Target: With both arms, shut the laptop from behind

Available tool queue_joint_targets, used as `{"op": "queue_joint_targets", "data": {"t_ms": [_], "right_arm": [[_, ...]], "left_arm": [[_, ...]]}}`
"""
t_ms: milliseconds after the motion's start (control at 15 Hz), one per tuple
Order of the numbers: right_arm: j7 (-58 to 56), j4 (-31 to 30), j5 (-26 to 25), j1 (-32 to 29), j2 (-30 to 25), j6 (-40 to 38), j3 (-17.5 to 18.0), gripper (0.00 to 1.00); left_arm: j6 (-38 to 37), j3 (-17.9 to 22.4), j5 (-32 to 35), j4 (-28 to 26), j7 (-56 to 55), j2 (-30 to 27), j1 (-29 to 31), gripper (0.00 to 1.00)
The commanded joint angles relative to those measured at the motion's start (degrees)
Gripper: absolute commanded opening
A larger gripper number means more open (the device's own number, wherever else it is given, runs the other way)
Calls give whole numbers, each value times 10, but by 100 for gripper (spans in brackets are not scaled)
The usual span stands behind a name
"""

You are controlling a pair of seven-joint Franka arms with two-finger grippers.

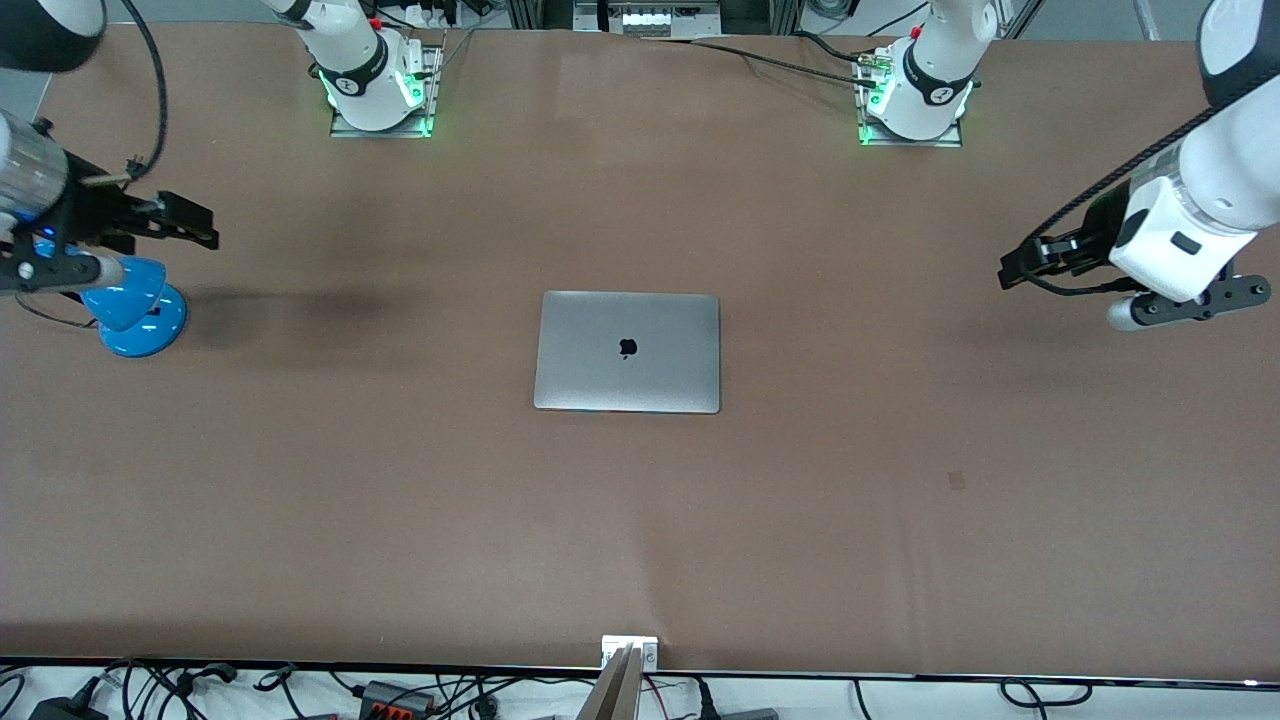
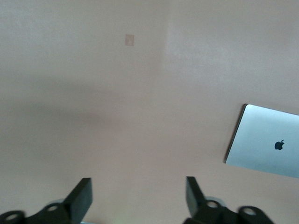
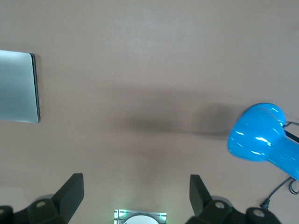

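The silver-grey laptop (image 1: 627, 352) lies shut and flat at the middle of the table, lid up with the black apple logo showing. Part of it also shows in the left wrist view (image 2: 266, 147) and in the right wrist view (image 3: 16, 86). My left gripper (image 1: 1012, 268) is open and empty, up in the air over the left arm's end of the table; its jaws stand wide apart in the left wrist view (image 2: 138, 191). My right gripper (image 1: 205, 228) is open and empty, up over the right arm's end, jaws wide apart (image 3: 136, 189). Neither touches the laptop.
A blue desk lamp (image 1: 140, 305) stands at the right arm's end of the table, under the right gripper, and shows in the right wrist view (image 3: 261, 133). The arm bases (image 1: 375, 90) (image 1: 915, 95) stand at the table's back edge. A small white bracket (image 1: 629, 650) sits at the front edge.
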Motion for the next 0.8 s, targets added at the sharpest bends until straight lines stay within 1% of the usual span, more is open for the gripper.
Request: {"op": "queue_joint_targets", "data": {"t_ms": [0,133,200,267,333,400,467,533,667,733], "right_arm": [[-10,-24,-7,-38,-38,-4,30,100],[-22,-38,-6,-41,-59,1,26,100],[-22,-35,1,-44,-57,8,25,100],[-19,-34,-4,-39,-56,19,23,100],[-20,-34,-7,-37,-57,19,18,100],[-20,-30,-6,-32,-59,18,-5,100],[-21,-27,-6,-16,-59,23,-37,100],[-24,-26,-4,-12,-58,22,-47,100],[-23,-36,2,-24,-55,21,-44,100],[-23,-39,0,-25,-55,21,-31,100]], "left_arm": [[-13,-7,-11,2,13,-14,8,100],[-21,-10,-10,-2,19,-24,8,100],[-37,-10,-10,-5,56,-28,8,100],[-40,-9,-10,-13,94,-36,8,100],[-34,-7,-11,-35,108,-51,11,100],[-26,-6,-11,-50,109,-62,21,100],[-15,-7,-12,-70,109,-75,30,100],[-5,-7,-13,-93,110,-91,33,100],[21,-7,-17,-146,113,-133,33,100],[41,-7,-24,-183,114,-167,32,100]]}}
